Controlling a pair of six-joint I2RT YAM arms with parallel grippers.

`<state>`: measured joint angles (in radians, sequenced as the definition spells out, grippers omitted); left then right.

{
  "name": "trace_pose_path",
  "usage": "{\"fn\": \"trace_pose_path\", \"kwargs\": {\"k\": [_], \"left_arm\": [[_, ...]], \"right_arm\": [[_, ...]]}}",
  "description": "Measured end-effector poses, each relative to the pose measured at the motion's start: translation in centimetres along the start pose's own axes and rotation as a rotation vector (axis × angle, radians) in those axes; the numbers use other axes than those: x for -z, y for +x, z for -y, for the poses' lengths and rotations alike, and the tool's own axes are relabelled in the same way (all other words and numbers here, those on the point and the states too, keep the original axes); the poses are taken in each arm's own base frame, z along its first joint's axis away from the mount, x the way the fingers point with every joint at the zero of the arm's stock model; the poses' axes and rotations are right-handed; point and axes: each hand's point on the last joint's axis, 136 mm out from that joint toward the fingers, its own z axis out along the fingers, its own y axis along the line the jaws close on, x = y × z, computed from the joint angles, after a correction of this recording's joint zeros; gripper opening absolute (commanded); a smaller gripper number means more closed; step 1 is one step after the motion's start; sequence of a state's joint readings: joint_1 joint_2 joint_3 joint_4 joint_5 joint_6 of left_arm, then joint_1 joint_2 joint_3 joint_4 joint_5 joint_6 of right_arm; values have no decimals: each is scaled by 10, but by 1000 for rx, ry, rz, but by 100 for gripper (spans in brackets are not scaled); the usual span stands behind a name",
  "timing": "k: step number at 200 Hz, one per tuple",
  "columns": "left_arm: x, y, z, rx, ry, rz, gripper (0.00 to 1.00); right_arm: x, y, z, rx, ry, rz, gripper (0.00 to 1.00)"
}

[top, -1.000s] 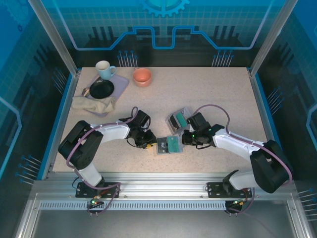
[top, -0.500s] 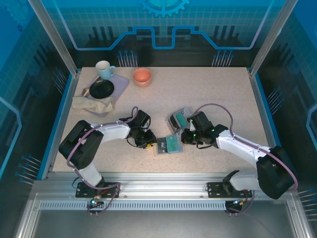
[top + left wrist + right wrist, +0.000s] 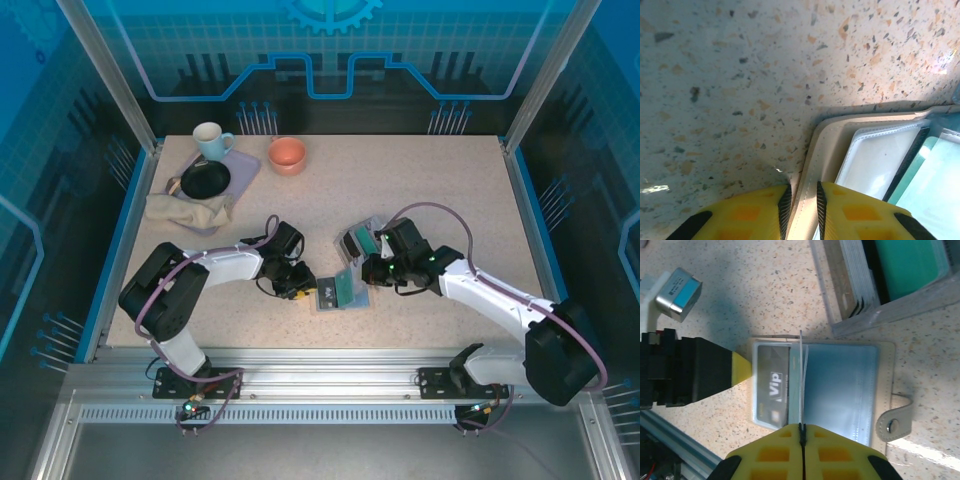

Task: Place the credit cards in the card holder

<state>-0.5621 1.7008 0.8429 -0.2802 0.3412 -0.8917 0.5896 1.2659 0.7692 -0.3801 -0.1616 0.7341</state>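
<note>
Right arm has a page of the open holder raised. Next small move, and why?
Probably ease the right gripper left to turn the holder's clear page over. It is shut on the page, held edge-on above the open card holder, while the left gripper clamps the holder's edge to steady it.

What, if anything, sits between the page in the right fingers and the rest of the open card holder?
Nothing visible does. The right gripper holds a clear page of the open card holder edge-on. The left gripper pinches the holder's edge at one side, and the clear box lies beyond it, both outside the path.
</note>
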Motion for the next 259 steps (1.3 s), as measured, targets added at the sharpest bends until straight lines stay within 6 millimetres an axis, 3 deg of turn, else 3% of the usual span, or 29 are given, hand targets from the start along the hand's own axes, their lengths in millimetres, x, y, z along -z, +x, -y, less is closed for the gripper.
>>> {"fn": "trace_pose_path", "kwargs": {"k": [88, 205, 259], "left_arm": [[1, 0, 1, -7, 1, 9, 27], [7, 1, 8, -68, 24, 87, 47], [19, -2, 6, -67, 21, 149, 54]], "right_arm": [[-13, 3, -12, 13, -18, -52, 7], [-28, -3, -31, 36, -27, -90, 6], [-34, 4, -18, 28, 44, -117, 6]]}}
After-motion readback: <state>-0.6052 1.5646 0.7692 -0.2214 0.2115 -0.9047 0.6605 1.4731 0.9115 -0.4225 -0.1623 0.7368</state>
